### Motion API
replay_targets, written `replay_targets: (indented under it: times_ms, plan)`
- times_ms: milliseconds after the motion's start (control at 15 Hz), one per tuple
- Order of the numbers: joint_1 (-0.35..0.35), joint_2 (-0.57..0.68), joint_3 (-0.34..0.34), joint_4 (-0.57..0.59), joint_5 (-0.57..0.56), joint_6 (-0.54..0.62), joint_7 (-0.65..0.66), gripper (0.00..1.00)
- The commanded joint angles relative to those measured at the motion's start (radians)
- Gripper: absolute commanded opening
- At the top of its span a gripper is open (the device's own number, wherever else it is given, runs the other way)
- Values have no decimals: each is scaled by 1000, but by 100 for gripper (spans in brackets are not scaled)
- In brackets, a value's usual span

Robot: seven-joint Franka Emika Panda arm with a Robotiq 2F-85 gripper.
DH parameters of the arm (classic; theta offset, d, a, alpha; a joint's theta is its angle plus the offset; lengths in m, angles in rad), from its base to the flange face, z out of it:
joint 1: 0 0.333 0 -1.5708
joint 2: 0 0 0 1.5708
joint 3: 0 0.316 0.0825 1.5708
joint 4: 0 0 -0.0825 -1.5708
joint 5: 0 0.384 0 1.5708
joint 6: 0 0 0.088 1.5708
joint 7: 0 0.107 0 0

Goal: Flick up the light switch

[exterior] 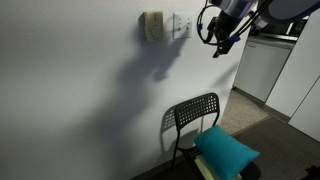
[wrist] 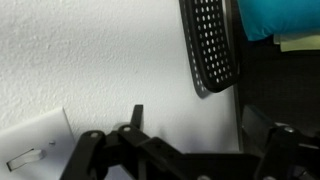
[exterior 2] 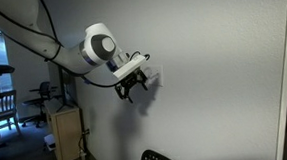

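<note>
With its jaws apart, the gripper (exterior: 221,45) hangs near the light switch (exterior: 181,24) off to its side, so a misaligned sweep could miss the small toggle (wrist: 21,159).

Dim floor (exterior: 262,128), black perforated chair (exterior: 198,110) standing on it, light wooden cabinet (exterior 2: 67,135) also on it

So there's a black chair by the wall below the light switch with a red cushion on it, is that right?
Not quite: the cushion is teal, not red, as an exterior view shows. The rest holds: it lies on the black chair by the wall, below the light switch.
</note>
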Motion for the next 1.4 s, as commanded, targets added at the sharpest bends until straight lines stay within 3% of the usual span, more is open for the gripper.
replay_targets:
  times_ms: [0,800,1333]
  plan:
    - [-16,126,28,150,-44,-25,-44,100]
    - [-9,349,7,487,-141,-53,-52,100]
    - [7,352,6,529,-164,-100,-43,100]
